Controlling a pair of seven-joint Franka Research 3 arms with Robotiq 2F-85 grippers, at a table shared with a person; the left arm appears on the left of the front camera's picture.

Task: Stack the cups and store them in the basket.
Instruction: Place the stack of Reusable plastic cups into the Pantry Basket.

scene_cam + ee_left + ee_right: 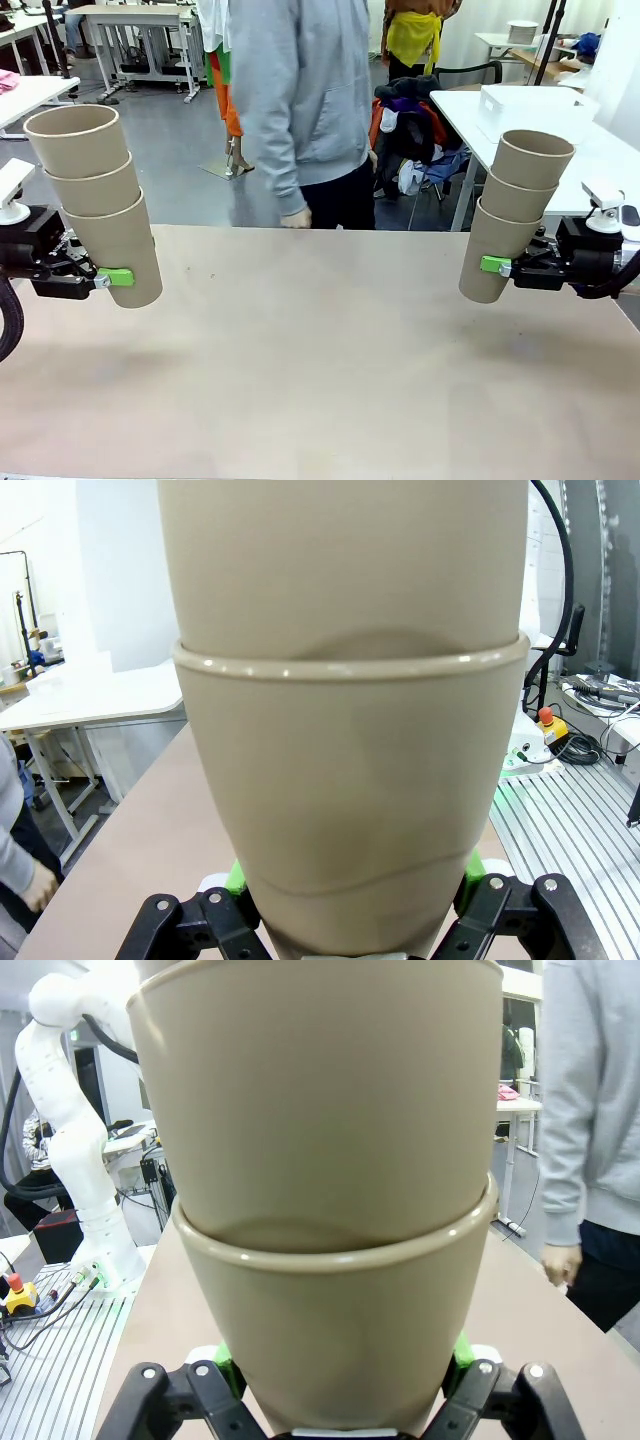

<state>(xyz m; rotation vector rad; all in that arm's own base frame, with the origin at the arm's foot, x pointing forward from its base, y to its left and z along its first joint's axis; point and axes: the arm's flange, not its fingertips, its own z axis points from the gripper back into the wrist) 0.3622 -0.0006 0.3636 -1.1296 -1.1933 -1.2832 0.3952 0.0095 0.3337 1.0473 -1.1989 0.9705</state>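
Two stacks of three tan cups hang above the table. The left stack of cups (100, 205) leans left, and my left gripper (112, 277) is shut on its bottom cup (350, 810). The right stack of cups (512, 215) leans right, with my right gripper (492, 265) shut on its lowest cup (340, 1330). In each wrist view the green pads (236, 878) (225, 1370) press both sides of the lowest cup. The basket is out of view.
A person in a grey top (300, 90) stands at the far edge of the tan table (320, 360), one hand (295, 217) hanging by the edge. A white table (580, 150) with a white box stands at the back right.
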